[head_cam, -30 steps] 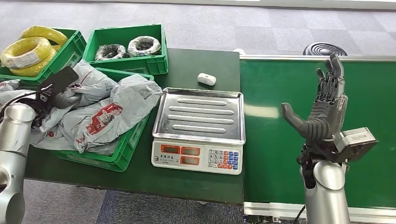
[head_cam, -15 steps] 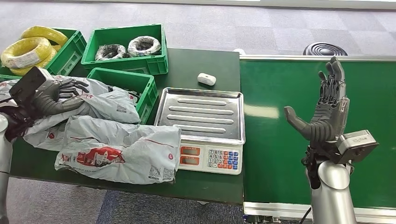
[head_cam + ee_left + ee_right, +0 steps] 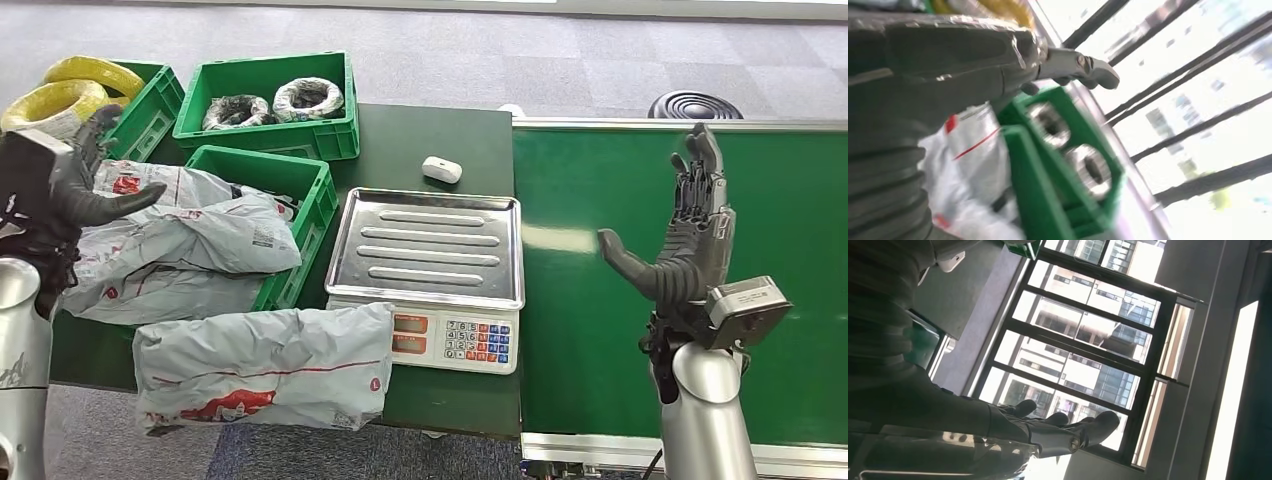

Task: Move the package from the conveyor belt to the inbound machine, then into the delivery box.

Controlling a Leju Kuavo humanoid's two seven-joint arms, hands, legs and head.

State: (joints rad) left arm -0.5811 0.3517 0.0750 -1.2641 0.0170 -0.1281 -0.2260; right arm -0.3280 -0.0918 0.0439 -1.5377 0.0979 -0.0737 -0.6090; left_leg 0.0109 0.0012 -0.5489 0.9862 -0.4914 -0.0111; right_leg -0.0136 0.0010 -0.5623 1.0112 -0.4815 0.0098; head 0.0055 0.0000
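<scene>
Crumpled grey package [image 3: 265, 367], red printing, overhangs table's [image 3: 440, 395] front edge.

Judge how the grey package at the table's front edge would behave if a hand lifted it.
The package looks wrinkled and soft, so it would probably sag when lifted. Its glossy plastic may slip. It overhangs the table edge, so a push could tip it off.
</scene>
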